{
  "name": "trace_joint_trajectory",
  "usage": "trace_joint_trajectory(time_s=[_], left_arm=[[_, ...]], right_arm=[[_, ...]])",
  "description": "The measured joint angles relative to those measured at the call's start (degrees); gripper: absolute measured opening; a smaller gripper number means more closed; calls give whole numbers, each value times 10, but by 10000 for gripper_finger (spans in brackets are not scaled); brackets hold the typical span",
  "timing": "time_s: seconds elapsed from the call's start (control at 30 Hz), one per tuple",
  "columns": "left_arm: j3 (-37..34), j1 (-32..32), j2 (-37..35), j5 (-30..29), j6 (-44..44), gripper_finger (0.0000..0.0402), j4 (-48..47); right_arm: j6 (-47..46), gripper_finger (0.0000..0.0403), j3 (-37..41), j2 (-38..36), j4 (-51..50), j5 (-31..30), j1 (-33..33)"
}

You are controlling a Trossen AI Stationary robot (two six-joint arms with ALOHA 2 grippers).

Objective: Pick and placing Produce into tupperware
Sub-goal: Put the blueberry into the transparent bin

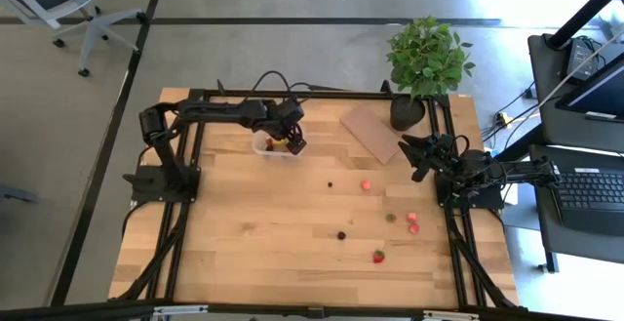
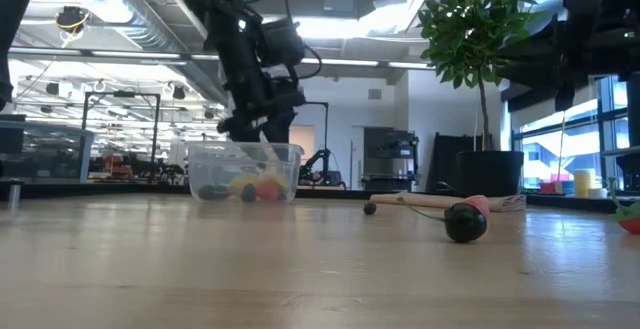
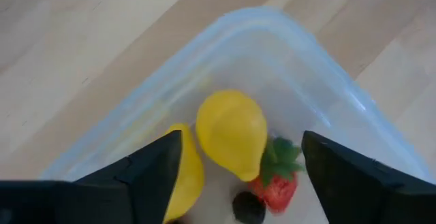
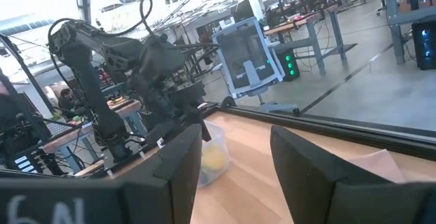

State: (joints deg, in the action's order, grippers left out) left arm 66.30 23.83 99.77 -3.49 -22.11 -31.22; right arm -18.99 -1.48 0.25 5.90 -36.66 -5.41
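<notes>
- Hovering over the tupperware (image 1: pixel 276 146) at upper centre of the high view, the left gripper (image 3: pixel 242 157) has its fingers spread, gripping nothing.
- Inside lie two lemons (image 3: pixel 232 133), a strawberry (image 3: pixel 277 183) and a dark berry (image 3: pixel 248 207).
- More produce (image 1: pixel 378 256) is scattered at lower right of the table (image 1: pixel 244 233).
- The right gripper (image 1: pixel 411 157), at right, stands parted and empty.

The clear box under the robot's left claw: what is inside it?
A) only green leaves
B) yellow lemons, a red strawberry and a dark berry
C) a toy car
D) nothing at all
B: the left wrist view looks straight down between the open left gripper into the tupperware, where two lemons, a strawberry and a dark berry lie together.
</notes>
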Motion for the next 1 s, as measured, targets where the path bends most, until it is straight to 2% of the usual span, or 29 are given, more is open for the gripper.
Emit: trace_joint_trajectory(time_s=[0.1, 0.2, 0.43, 0.53, 0.7, 0.87, 1.0], left_arm=[[4, -3, -35, 0, 2, 295, -3], [4, -8, -104, -17, 17, 291, 7], [5, -55, -309, -119, 107, 290, 58], [-18, -84, -386, -139, 134, 290, 93], [-140, -131, -503, -139, 164, 290, 211], [-288, -157, -600, -138, 164, 291, 318], [-378, -165, -657, -134, 163, 291, 392]], right_arm=[[-3, 178, 0, 0, 1, 0, 0], [-3, 178, 0, 0, 13, 3, 0], [16, 178, 0, 0, 97, 13, 0], [14, 178, 0, 0, 139, 18, 0], [17, 178, -1, 0, 204, 81, 0], [12, 178, -37, 14, 177, 115, 0], [34, 178, -90, 78, 140, 129, 0]])
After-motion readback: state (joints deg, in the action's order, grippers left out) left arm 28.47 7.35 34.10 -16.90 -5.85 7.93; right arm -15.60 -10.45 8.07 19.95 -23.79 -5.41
